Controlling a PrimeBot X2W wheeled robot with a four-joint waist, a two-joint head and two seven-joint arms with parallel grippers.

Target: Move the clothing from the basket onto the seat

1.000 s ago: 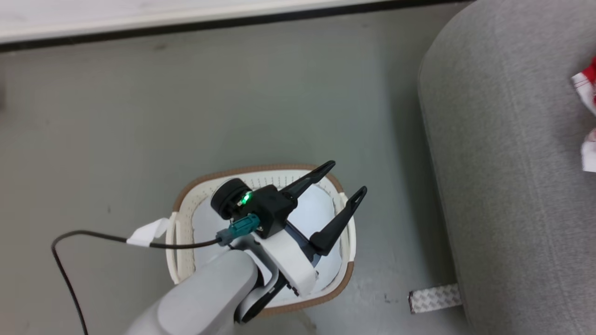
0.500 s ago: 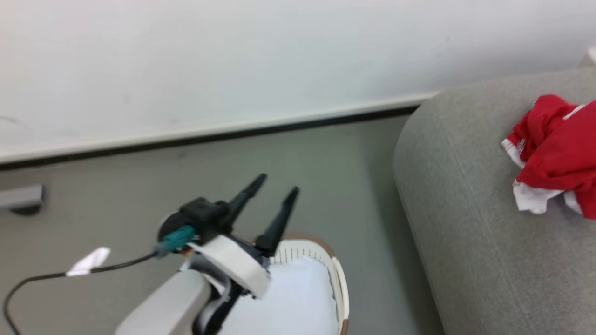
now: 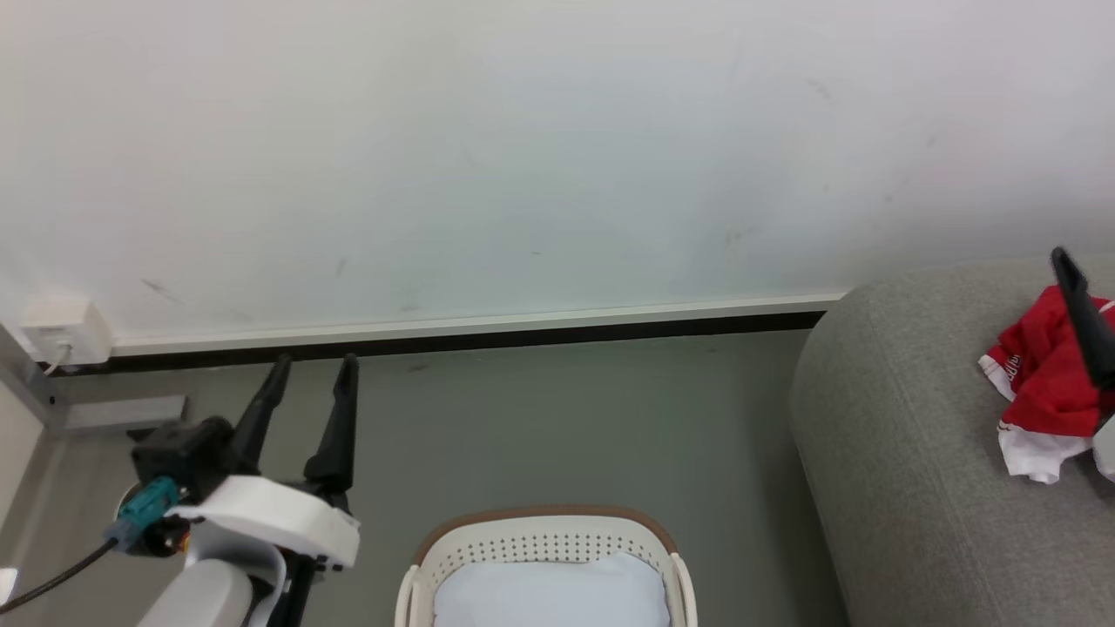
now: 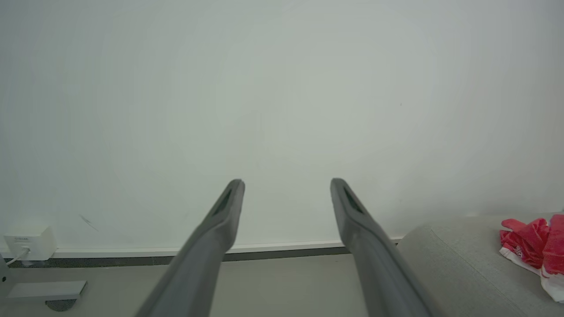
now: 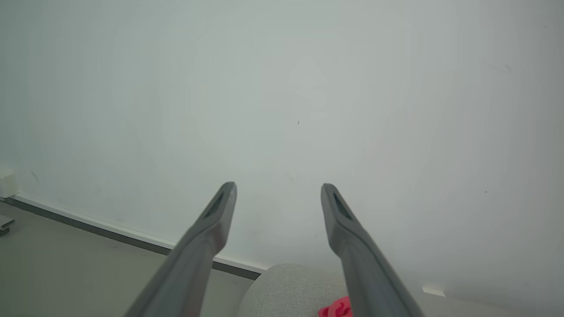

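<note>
The left gripper (image 3: 315, 362) and right gripper (image 5: 278, 188) spread wide, empty. The frame edge crops the basket (image 3: 540, 546); a dark finger (image 3: 1080, 305) partly hides the clothing (image 3: 1041, 383) on the seat (image 3: 897, 453).

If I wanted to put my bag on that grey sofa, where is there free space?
The sofa's rounded end, from its floor-side edge to the red clothing, is bare fabric. Crowded at the right, where the clothing lies bunched behind the right gripper's finger. The floor between the basket and the wall is bare.
</note>
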